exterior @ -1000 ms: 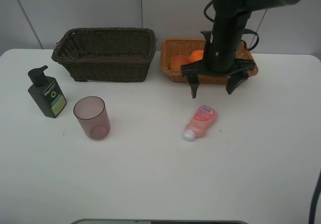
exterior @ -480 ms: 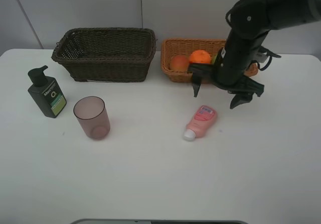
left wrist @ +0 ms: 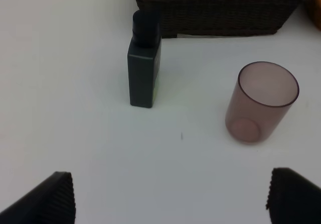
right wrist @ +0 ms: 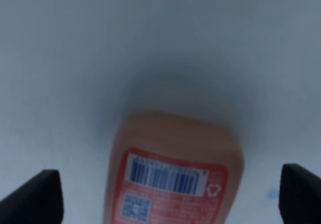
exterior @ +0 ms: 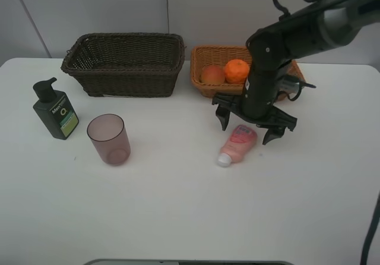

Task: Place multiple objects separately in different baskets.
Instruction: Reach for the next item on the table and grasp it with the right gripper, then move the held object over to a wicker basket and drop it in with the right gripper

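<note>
Tube (exterior: 238, 141) lies flat on the table (exterior: 178, 217) before the tan basket (exterior: 205, 90), right under the right claw (exterior: 244, 128), whose jaws stand wide and empty astride its flat end. Its long axis runs from there to the cap (exterior: 224, 160), away from the baskets and roughly crosswise to the jaws. Left claw (left wrist: 170, 204), also wide and empty, hangs by the bottle (exterior: 56, 110) and cup (exterior: 108, 138), so the right arm is nearer. Count: two baskets, tan and the dark basket (exterior: 122, 75); one tube, bottle, cup; two fruit showing, orange (exterior: 237, 71) and red fruit (exterior: 212, 74), in the tan.
</note>
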`<state>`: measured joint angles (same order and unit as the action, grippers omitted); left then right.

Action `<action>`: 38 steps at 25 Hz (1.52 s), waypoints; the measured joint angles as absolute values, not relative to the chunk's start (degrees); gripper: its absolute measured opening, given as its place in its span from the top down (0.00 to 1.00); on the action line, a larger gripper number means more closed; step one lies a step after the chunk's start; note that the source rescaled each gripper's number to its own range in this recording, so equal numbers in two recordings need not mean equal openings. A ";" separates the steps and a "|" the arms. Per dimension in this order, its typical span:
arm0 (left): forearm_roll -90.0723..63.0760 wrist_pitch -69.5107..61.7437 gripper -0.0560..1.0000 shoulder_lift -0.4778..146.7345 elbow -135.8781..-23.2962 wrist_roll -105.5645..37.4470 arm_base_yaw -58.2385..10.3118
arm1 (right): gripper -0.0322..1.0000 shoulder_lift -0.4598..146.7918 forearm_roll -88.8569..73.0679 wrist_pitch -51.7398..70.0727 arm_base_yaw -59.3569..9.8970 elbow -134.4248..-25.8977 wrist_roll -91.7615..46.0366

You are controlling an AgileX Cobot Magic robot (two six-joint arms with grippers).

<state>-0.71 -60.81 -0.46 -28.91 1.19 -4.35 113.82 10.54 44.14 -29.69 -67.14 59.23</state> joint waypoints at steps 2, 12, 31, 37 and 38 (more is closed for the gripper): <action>-0.71 -60.81 0.00 -0.46 -28.91 1.19 -4.35 | 0.11 114.68 10.30 43.89 -29.99 -67.33 59.28; -0.71 -60.81 0.00 -0.46 -28.91 1.19 -4.35 | 0.15 117.10 8.14 43.31 -31.18 -67.33 59.28; -0.71 -60.81 0.00 -0.46 -28.91 1.19 -4.35 | 0.95 117.80 7.95 43.92 -31.18 -67.33 59.30; -0.71 -60.81 0.00 -0.46 -28.91 1.19 -4.35 | 0.96 117.80 7.95 43.92 -31.18 -67.33 59.30; -0.71 -60.81 0.00 -0.46 -28.91 1.19 -4.35 | 0.96 117.80 7.95 43.92 -31.18 -67.33 59.30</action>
<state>-0.71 -60.81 -0.46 -28.91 1.19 -4.35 117.80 7.95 43.92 -31.18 -67.33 59.30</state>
